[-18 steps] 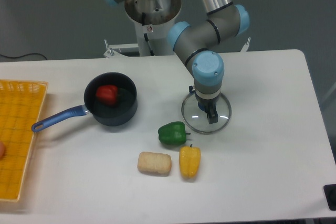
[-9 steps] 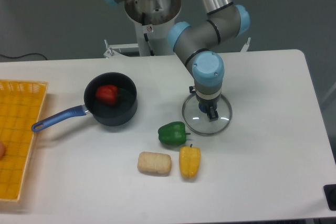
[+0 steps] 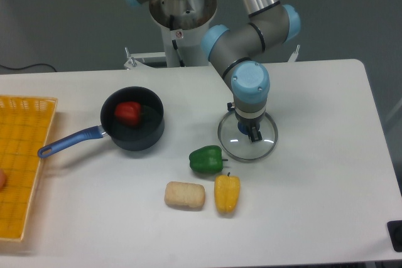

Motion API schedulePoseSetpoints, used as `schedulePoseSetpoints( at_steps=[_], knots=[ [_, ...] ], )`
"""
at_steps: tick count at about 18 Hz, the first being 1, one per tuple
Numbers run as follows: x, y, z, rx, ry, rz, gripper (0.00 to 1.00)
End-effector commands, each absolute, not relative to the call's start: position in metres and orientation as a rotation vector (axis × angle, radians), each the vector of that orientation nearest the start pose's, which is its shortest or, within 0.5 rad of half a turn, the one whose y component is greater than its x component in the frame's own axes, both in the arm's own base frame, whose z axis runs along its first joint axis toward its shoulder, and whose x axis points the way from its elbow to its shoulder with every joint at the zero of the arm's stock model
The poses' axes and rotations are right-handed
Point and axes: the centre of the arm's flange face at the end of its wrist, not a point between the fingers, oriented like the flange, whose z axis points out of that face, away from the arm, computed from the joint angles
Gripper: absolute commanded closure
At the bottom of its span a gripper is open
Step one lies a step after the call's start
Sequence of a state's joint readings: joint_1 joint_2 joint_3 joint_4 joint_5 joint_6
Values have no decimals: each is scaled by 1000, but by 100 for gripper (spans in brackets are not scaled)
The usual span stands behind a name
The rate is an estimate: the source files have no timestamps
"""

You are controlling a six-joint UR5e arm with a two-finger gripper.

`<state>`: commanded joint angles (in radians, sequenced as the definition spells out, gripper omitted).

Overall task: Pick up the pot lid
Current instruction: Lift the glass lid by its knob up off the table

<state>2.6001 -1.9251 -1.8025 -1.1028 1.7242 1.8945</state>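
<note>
The pot lid, round and clear with a thin rim, lay flat on the white table, right of centre in the view, with a blue knob at its middle. The gripper was directly over it, pointing down, its tips at the knob as the camera saw them; the fingers were too dark and too much overlapped to tell whether they stood apart, were closed, or had hold of the knob. Above the gripper, the grey arm with its blue joint covers rose out of the top of the view. Just beside the lid, on its near left, lay a green pepper, its stem end close to the rim. A yellow pepper lay nearer the camera, upright in the view, and left of it was a tan block-like piece with rounded ends. Well apart, on the left, sat a black pan with a red piece inside; its blue handle slanted toward the yellow crate cut off by the left edge.
</note>
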Motion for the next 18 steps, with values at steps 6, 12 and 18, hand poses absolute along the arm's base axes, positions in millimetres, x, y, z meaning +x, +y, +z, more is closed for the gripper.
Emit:
schedulePoseSetpoints(
  at_steps=[6, 12, 18],
  knots=[
    [-427, 394, 252, -2985, 1381, -118, 57],
    [-434, 413, 302, -3046, 1187, -106, 57],
    [-424, 410, 326, -3036, 1135, -114, 57]
  ],
)
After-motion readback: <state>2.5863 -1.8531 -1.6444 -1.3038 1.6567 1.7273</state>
